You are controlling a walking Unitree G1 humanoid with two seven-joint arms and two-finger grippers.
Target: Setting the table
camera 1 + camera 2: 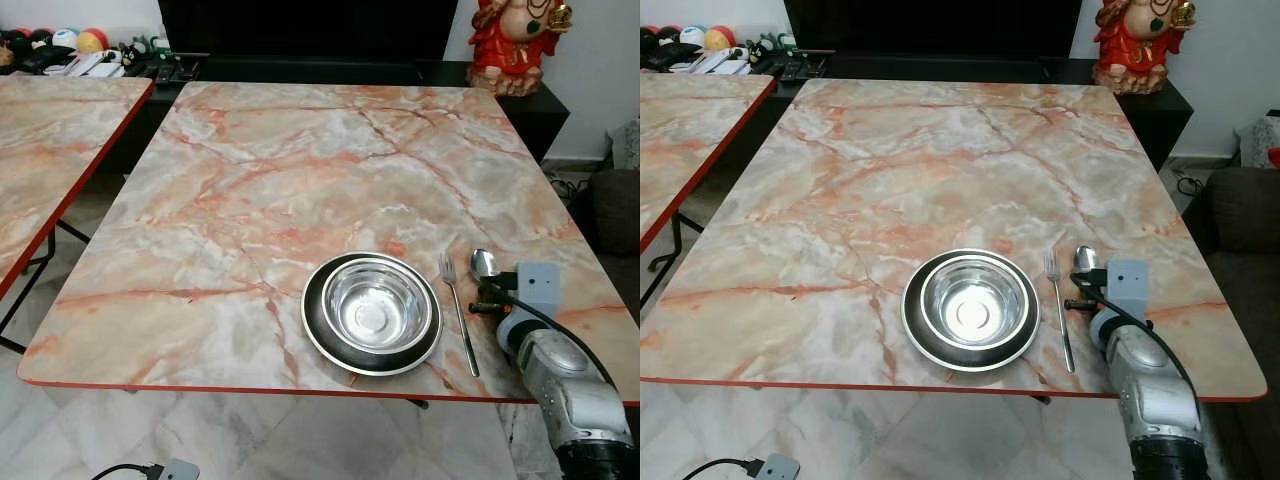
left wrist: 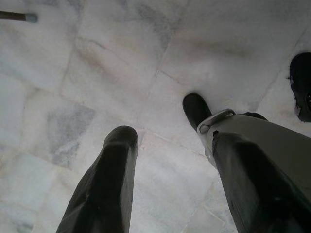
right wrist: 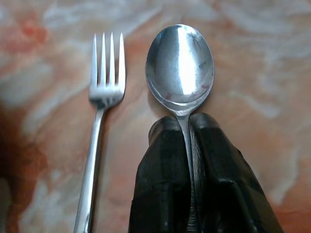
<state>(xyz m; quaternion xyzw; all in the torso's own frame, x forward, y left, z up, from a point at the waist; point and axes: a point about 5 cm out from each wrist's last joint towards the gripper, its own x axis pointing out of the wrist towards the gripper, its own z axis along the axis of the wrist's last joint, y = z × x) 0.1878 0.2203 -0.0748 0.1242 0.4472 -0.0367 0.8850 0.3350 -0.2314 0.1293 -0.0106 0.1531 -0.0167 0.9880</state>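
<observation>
A steel bowl [image 1: 372, 305] sits in a dark plate [image 1: 320, 330] near the front edge of the marble table [image 1: 300, 180]. To the right of the plate lies a fork [image 1: 456, 310], tines pointing away from me. Just right of the fork is a steel spoon [image 3: 180, 63], its handle pinched between the black fingers [image 3: 160, 170] of my right gripper [image 3: 183, 126], which is shut on it low over the tabletop. My left gripper [image 2: 170, 141] hangs open above the pale floor tiles.
A second marble table [image 1: 50, 160] stands to the left with a gap between. A dark cabinet with a red figurine [image 1: 515, 40] and clutter [image 1: 80, 50] runs along the back. A dark sofa [image 1: 1245, 210] is at the right. A cable and grey part of my left gripper show above the floor.
</observation>
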